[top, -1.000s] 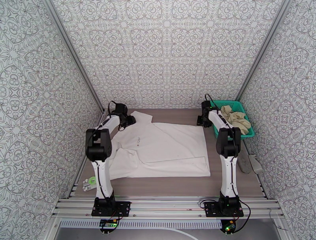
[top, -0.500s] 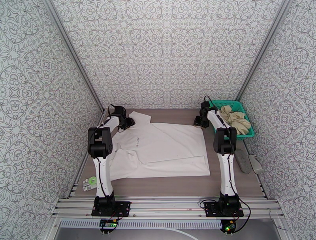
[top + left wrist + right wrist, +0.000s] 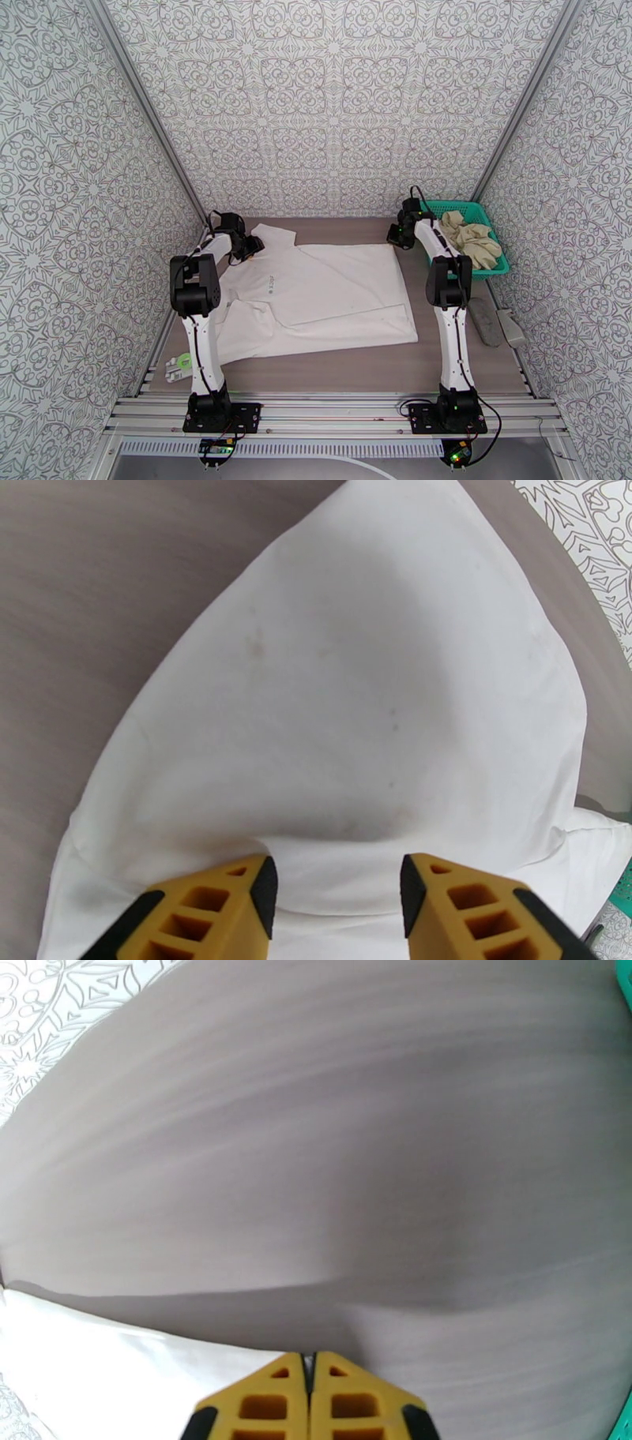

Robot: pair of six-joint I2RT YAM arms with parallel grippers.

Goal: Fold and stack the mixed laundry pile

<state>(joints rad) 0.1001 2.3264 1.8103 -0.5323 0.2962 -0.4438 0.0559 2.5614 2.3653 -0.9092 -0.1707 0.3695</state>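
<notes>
The shirt is spread flat on the table. The right gripper is shut, it seems on the shirt's far edge. The left gripper is held half open over a sleeve. Cloth should be pinched well first, then both sides lifted together.

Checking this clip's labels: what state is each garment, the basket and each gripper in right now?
T-shirt: spread out flat on the table.
Beige garment: crumpled, lying in the basket.
Basket: upright, holding the beige garment.
Left gripper: jaws apart, over a sleeve of the T-shirt.
Right gripper: shut, at the T-shirt's far edge; unclear whether it pinches cloth.
</notes>
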